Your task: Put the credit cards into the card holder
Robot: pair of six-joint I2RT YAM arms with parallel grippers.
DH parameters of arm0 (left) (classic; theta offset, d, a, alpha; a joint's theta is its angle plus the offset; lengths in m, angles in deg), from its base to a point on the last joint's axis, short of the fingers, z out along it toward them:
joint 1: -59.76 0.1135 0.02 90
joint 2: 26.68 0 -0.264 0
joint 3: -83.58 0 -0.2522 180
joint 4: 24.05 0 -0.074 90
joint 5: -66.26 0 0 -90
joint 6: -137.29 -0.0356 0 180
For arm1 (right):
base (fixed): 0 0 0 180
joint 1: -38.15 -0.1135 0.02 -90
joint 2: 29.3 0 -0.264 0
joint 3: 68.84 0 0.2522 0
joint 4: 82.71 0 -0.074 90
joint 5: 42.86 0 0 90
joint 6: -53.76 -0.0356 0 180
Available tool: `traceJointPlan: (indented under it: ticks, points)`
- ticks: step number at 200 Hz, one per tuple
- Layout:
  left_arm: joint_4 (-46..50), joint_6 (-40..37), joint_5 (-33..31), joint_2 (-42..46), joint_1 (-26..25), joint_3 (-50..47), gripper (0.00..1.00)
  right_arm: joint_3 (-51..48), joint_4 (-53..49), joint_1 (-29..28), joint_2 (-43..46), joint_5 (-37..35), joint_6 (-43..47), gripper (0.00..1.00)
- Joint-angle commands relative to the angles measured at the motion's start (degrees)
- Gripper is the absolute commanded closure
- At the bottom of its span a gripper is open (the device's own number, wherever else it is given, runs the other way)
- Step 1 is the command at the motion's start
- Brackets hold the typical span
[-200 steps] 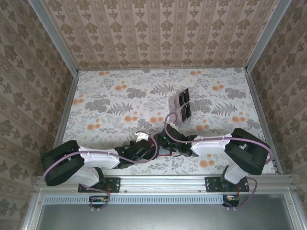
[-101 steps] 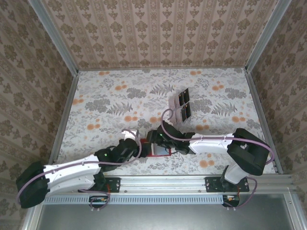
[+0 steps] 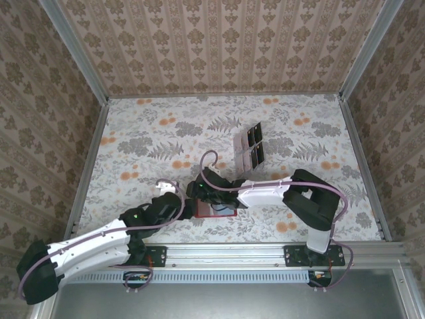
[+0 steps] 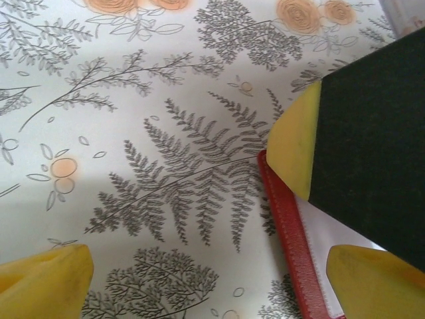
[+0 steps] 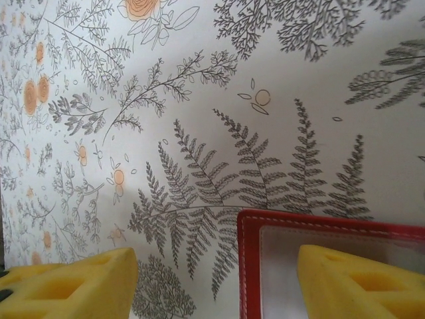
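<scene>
The card holder (image 3: 218, 210) is a red wallet lying open on the flowered table near the front edge, its pale inside (image 5: 285, 266) facing up. My right gripper (image 5: 212, 286) is open and straddles the wallet's left edge, one yellow finger (image 5: 358, 279) over the pale inside. My left gripper (image 4: 209, 286) is open just left of the wallet's red edge (image 4: 292, 246), with the right gripper's dark body (image 4: 372, 146) close beside it. The credit cards (image 3: 255, 146), dark and flat, stand in a clear rack further back.
The clear plastic rack (image 3: 240, 143) stands mid-table behind the wallet. Both arms meet low at the front centre (image 3: 189, 196). Patterned walls with metal rails (image 3: 86, 166) enclose the table on three sides.
The right arm has stretched further left, past the wallet's left edge. The left arm has risen a little and pulled its gripper left, uncovering the wallet, and its jaws have opened wider.
</scene>
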Motion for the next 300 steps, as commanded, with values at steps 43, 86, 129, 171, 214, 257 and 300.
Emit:
traceJointPlan:
  ticks: [43, 86, 129, 171, 214, 257, 300]
  points:
    - [-0.6, -0.3, 3.0, 2.9, 5.2, 2.1, 0.0, 6.6, -9.7, -0.5, 4.4, -0.5, 7.6, 0.34]
    - [-0.6, -4.0, 9.2, 0.6, 11.4, 5.2, 0.0, 10.3, -25.1, 6.1, 14.4, -4.8, 15.2, 0.39]
    - [-3.3, -8.9, 16.1, -6.9, 18.5, 9.1, 0.0, 16.8, -40.9, 15.2, 14.5, -2.8, 23.6, 0.46]
    - [-3.1, -12.7, 21.0, -16.8, 22.8, 15.3, 0.0, 23.4, -51.9, 17.1, 9.7, -11.8, 31.4, 0.58]
    - [-3.9, -13.4, 21.5, -20.2, 23.8, 17.7, 0.0, 28.9, -58.9, 17.5, 1.1, -14.8, 33.0, 0.62]
    - [-4.0, -13.4, 20.7, -20.2, 24.1, 17.5, 0.0, 29.8, -58.0, 18.5, -3.9, -16.2, 32.2, 0.66]
    - [-4.1, -13.5, 20.8, -20.5, 24.2, 17.1, 0.0, 28.4, -56.4, 20.2, -6.0, -16.2, 31.6, 0.67]
